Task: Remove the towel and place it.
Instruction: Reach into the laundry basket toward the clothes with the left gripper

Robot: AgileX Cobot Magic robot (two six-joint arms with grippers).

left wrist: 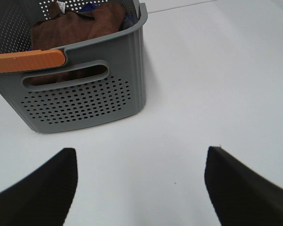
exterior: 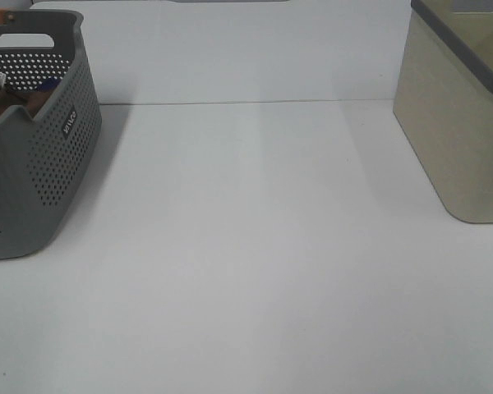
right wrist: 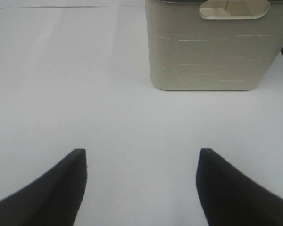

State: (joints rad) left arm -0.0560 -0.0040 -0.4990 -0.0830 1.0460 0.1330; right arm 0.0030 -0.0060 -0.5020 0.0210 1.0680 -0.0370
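The dark brown towel [left wrist: 78, 26] lies bunched inside the grey perforated basket [left wrist: 85, 101], which stands at the table's left edge [exterior: 45, 172]; only a sliver of the towel [exterior: 20, 105] shows over the rim in the high view. My left gripper [left wrist: 141, 160] hovers over the white table a short way from the basket's handle side, jaws wide open and empty. My right gripper [right wrist: 141, 157] is open too, empty, facing the beige bin [right wrist: 210, 47]. Neither arm shows in the high view.
The beige bin [exterior: 460, 115] with a dark rim stands at the right edge of the table. An orange strip [left wrist: 26, 60] rests on the basket's near rim. A bit of blue cloth [left wrist: 89, 7] peeks out behind the towel. White tabletop [exterior: 255, 246] spans between basket and bin.
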